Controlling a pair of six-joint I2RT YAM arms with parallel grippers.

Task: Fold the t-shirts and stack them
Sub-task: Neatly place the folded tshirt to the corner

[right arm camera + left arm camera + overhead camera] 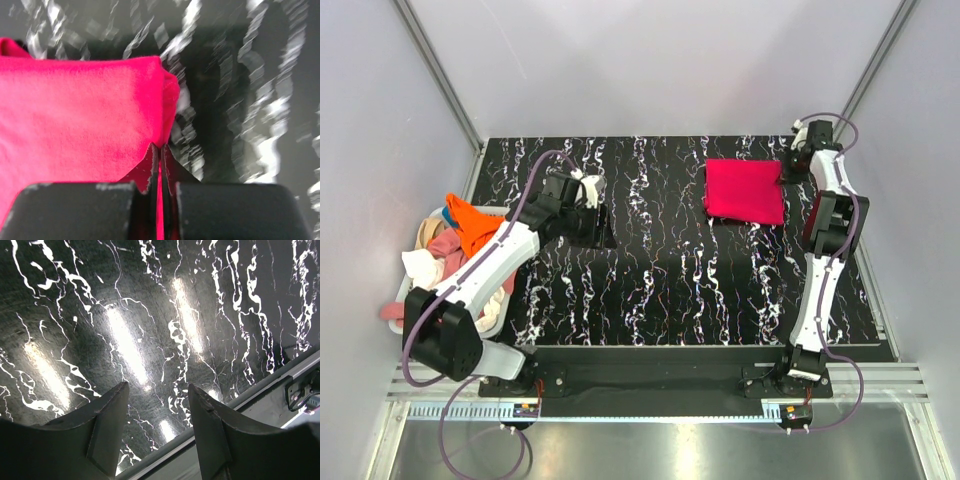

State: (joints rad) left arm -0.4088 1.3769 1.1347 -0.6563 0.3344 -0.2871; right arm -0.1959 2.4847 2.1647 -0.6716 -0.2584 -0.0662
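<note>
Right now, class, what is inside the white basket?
Crumpled t-shirts fill the basket: orange tee on top, pink tee, white tee, beige tee beside it. Floor and anything underneath are covered.

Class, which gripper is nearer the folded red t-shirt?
Right: the right gripper is shut on the red t-shirt; the left gripper hangs open over the table, apart.

Black white-veined table [660, 290]; pale walls [650, 60] left, far and right; metal rail [650, 410] along near edge.

Red tee [75, 115] cut off at the right-wrist view's left edge — marbled table [240, 100] beyond it blurred
</note>
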